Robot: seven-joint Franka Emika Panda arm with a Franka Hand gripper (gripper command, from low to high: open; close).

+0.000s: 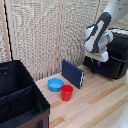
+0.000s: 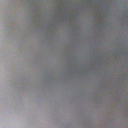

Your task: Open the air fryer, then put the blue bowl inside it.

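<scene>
We see the gripper (image 1: 103, 56) at the air fryer (image 1: 116, 59) front; jaws state we cannot tell. Blue bowl (image 1: 55, 84) touches red cup (image 1: 67, 92) mid-table.

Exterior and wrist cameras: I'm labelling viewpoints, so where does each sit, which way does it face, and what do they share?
Exterior view: off the arm, looking across the wooden table at the blue bowl, red cup and air fryer; the white arm shows, its tool at the fryer.
Wrist view: on the wrist; only grey blur, no robot part discernible.
Shared: nothing identifiable.
</scene>
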